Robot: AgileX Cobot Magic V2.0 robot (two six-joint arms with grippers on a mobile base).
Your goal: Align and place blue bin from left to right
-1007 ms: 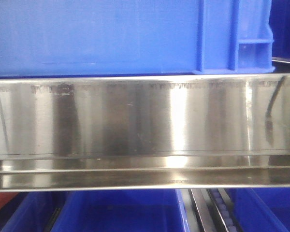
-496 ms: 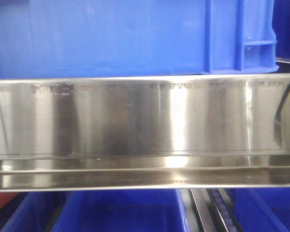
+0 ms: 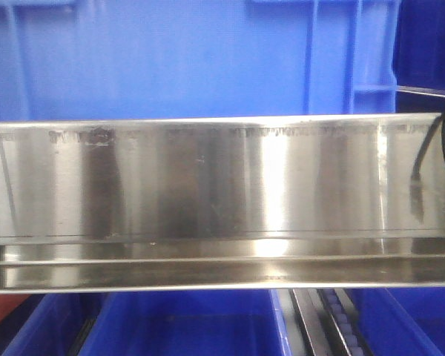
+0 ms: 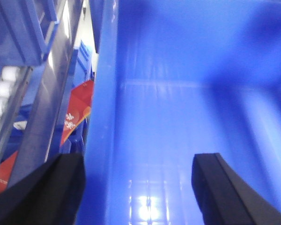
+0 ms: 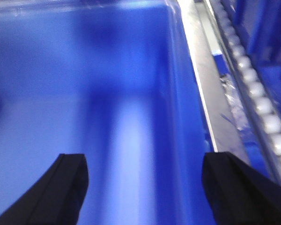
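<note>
Large bright-blue glossy plastic bin (image 3: 170, 63), ribbed nr right corner, upright, spans most of front view, empty inside.

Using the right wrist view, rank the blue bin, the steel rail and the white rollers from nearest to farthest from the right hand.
1. The blue bin: directly below the right hand, with its side wall between the spread fingers.
2. The steel rail: just outside that wall, toward the picture's right.
3. The white rollers: beyond the rail, farthest right.

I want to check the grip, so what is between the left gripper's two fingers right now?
In the left wrist view, the blue bin's side wall stands between the left gripper's spread fingers.
</note>
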